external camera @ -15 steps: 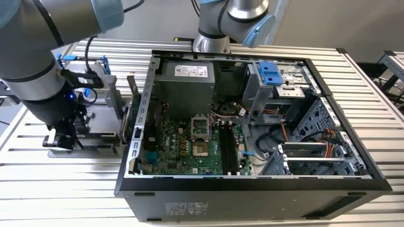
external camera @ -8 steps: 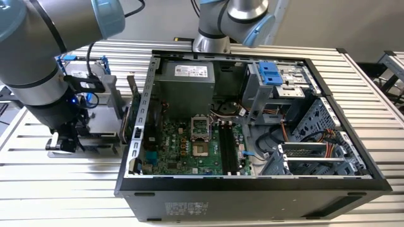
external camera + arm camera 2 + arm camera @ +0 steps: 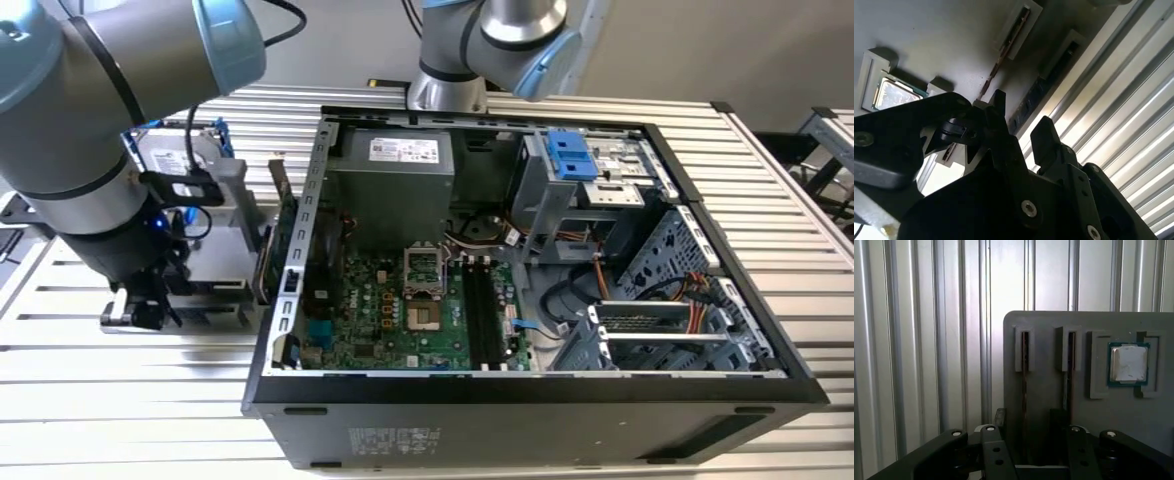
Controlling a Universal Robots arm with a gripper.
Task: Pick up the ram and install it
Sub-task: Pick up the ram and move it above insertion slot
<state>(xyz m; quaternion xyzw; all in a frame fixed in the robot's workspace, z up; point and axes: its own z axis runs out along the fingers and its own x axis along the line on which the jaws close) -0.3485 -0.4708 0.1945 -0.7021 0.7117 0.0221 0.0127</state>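
Observation:
Two ram sticks stand on edge in slots of a grey holder (image 3: 1049, 335). The ram (image 3: 1025, 365) nearest the holder's edge runs between my fingers in both wrist views (image 3: 1041, 92). My gripper (image 3: 1028, 419) is open and straddles that stick's end, one black finger (image 3: 997, 112) on each side, without visibly touching it. The other ram stick (image 3: 1071, 365) stands one slot further in. In the exterior view my gripper (image 3: 144, 305) is low over the holder (image 3: 227, 265), at the exterior view's left of the open computer case (image 3: 534, 390).
A processor chip (image 3: 1128, 363) lies in a pocket of the holder beside the ram slots. Inside the case, long black motherboard slots (image 3: 487, 320) sit next to the processor socket (image 3: 420, 270). A hard drive in a blue frame (image 3: 174, 155) stands behind the holder. The table is ribbed metal (image 3: 914, 340).

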